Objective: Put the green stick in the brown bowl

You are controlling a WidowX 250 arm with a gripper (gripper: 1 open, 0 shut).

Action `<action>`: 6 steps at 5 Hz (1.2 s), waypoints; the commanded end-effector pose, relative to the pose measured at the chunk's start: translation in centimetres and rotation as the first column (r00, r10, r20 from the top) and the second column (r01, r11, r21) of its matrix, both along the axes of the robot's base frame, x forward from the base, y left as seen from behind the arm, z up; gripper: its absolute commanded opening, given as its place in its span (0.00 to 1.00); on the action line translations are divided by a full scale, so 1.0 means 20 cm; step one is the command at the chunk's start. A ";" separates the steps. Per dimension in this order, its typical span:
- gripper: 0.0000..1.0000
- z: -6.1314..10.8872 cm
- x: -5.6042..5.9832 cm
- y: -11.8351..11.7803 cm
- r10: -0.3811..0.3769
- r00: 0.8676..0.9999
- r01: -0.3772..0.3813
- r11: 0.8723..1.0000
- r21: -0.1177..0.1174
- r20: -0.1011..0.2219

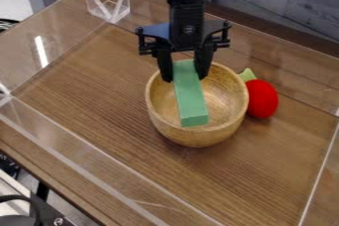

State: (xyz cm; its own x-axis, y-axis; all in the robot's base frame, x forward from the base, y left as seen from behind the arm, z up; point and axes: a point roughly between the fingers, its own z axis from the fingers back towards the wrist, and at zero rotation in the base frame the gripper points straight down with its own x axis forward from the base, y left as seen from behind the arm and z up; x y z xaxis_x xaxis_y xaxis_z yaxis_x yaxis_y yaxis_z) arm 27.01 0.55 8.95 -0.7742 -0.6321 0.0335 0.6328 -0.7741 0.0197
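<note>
The green stick (193, 96) is inside the brown bowl (199, 109). It stands tilted: its upper end is held up at the far side of the bowl, and its lower end comes down toward the near wall of the bowl. From where I stand I cannot tell if the lower end touches the wood or hangs a little above it.

The gripper (185, 64) points straight down over the far half of the bowl, and its jaws are closed on the upper end of the stick, one black finger on each side of it. The arm above it goes up and out of the picture at the top.

The bowl is round, of light wood with thick walls, and it sits about in the middle of the bench (93, 96), a little toward the right edge. Just beside the bowl, on its right side, lies a red ball (263, 99); it seems to touch the rim or almost touch it. A small green bit (248, 74) shows at the far side of the ball, next to the bowl's rim.

The bench has a dark wood top and is closed around by low clear walls (59, 136). Near the far left corner a small clear folded piece (107, 4) stands behind the wall.
</note>
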 end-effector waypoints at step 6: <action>1.00 0.01 0.02 0.02 -0.088 0.995 0.089 0.996 -0.031 0.049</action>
State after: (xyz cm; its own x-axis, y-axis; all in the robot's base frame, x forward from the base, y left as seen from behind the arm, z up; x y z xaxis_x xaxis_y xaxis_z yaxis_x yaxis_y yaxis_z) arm 27.05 0.69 8.17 -0.8285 -0.5576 0.0510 0.5598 -0.8271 0.0505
